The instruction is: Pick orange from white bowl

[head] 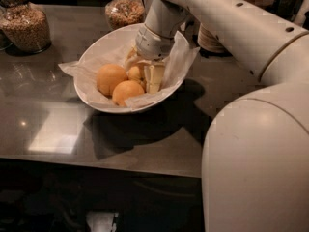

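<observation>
— Where is the hand (146, 79)?
— Low inside the white bowl (104, 47), at its far side, under the arm (231, 23). The orange (135, 73), the paler one, lies against the hand. I cannot tell if the hand is clamped on it or apart.
— How much room is around the hand?
— Little. Two deeper orange fruits (110, 79) lie just beside the orange, in front of the hand. On the hand's other side, crumpled paper (181, 57) rises over the rim.
— And outside the bowl?
— Beyond the hand stand a jar of grain (26, 25) and a second jar (124, 11). A stack of plates (212, 37) is near the arm. In front, the glossy dark worktop (53, 134) runs to its front edge, well apart from the hand.
</observation>
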`<action>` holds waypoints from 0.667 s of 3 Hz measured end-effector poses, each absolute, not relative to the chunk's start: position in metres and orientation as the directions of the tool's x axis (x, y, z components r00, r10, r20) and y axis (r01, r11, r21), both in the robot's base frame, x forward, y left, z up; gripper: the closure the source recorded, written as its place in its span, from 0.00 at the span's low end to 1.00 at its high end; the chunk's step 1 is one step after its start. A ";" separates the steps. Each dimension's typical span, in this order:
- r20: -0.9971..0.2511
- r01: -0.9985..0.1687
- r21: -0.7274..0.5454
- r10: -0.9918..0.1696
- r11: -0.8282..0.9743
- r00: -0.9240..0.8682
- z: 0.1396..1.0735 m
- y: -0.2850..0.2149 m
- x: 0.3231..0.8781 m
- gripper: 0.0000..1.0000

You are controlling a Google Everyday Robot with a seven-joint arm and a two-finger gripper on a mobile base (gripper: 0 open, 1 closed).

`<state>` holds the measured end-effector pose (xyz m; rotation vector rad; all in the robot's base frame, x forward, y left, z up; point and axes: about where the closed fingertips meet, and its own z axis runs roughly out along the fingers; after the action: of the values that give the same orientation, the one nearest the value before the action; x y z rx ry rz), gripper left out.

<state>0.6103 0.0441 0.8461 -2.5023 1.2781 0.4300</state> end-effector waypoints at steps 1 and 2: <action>-0.393 -0.819 -0.126 -0.730 -0.560 0.560 0.846 0.044 0.610 0.45; -0.402 -0.824 -0.151 -0.728 -0.546 0.556 0.843 0.047 0.611 0.68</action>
<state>0.6113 0.0470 0.8426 -2.4721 1.2763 0.4203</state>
